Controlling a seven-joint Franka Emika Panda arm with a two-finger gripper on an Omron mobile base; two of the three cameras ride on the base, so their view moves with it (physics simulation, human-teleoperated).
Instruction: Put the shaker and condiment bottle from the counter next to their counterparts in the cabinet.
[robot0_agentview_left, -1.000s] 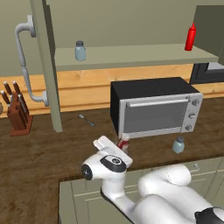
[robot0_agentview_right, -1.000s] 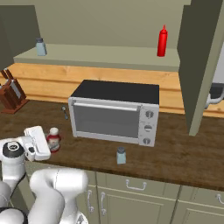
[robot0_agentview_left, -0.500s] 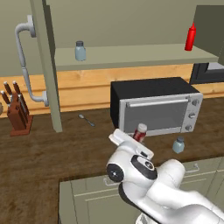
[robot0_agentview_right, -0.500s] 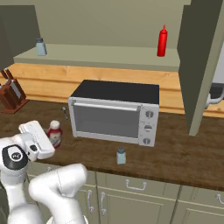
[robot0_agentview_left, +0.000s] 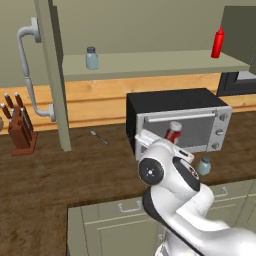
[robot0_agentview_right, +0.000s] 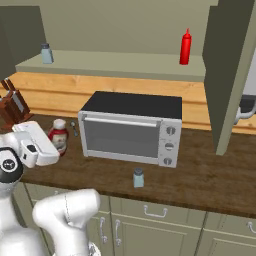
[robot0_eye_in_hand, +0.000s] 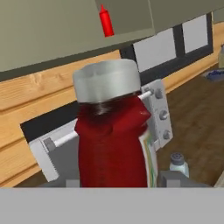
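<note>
item: stubby dark red condiment bottle with white cap (robot0_eye_in_hand: 111, 144), pinched in the robot gripper (robot0_eye_in_hand: 118, 181), raised off the dark brown wood-grain counter (robot0_agentview_left: 60, 175) before the black toaster oven (robot0_agentview_right: 132, 125). small pale blue glass shaker (robot0_agentview_right: 138, 177) stood on the counter, near the oven's right front corner. tall red squeeze bottle (robot0_agentview_right: 185, 46) on cabinet shelf (robot0_agentview_right: 115, 65).

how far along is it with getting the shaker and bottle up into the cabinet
Nothing is stored yet. In hand: the gripper is shut on the condiment bottle, raised off the counter in front of the toaster oven. Left: set it by the red squeeze bottle on the cabinet shelf, then fetch the shaker, which stands on the counter, and place it beside the shelf's shaker.
</note>
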